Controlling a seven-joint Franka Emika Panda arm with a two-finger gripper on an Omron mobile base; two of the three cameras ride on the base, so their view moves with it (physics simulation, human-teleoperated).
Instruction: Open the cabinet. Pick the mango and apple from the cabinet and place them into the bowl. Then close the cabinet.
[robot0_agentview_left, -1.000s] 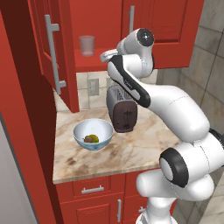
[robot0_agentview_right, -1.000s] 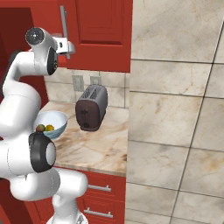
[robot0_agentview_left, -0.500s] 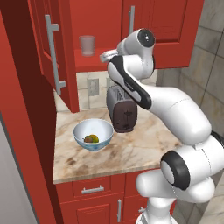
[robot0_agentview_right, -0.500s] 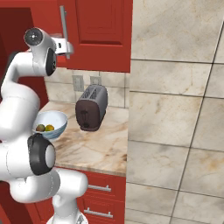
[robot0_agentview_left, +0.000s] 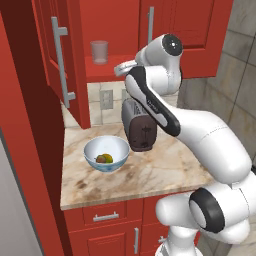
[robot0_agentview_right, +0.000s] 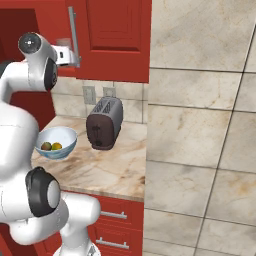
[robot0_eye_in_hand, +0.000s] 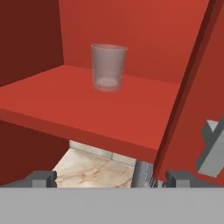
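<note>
My cabinet (robot0_agentview_left: 100, 30) hangs half done, its left door (robot0_agentview_left: 60, 55) swung wide and its right door (robot0_eye_in_hand: 192, 87) nearly shut just beside my gripper (robot0_eye_in_hand: 109, 177); the red shelf (robot0_eye_in_hand: 83, 109) carries a glass cup (robot0_eye_in_hand: 108, 66) and no fruit that I can see. My jaws stand wide apart and empty, the right fingertip near the right door's lower edge; a careless sweep could catch that edge or its silver handle (robot0_eye_in_hand: 212, 146), and a reach too deep could tip the cup. On the counter (robot0_agentview_left: 150, 175) the bowl (robot0_agentview_left: 106, 153) sits just beside the toaster (robot0_agentview_left: 140, 125), the mango (robot0_agentview_right: 56, 146) and apple (robot0_agentview_right: 46, 146) lying inside it. What remains, I judge, is the closing; pushing the left door from a poor angle could let my fingers slide off, leaving it ajar.
</note>
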